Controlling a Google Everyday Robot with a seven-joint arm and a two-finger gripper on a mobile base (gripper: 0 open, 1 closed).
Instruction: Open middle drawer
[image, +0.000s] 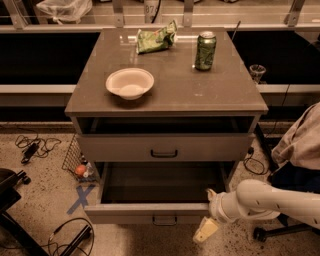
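The middle drawer (135, 213) is pulled out well beyond the cabinet front, and its plain dark grey inside (160, 182) shows. Its small dark handle (164, 220) sits at the centre of the front. Above it the taller top drawer (120, 148) stands nearly closed. The lowest drawer is hidden under the open one. My gripper (205, 216) is at the right end of the open drawer's front, on a white arm (265, 200) coming in from the right. It is open and holds nothing. One pale finger (205, 231) hangs below the front edge.
On the cabinet top (220, 95) stand a white bowl (130, 83), a green can (205, 50) and a green snack bag (156, 40). Cables (35, 147) and a blue X mark (80, 198) lie on the floor at left. A chair base (260, 232) stands at right.
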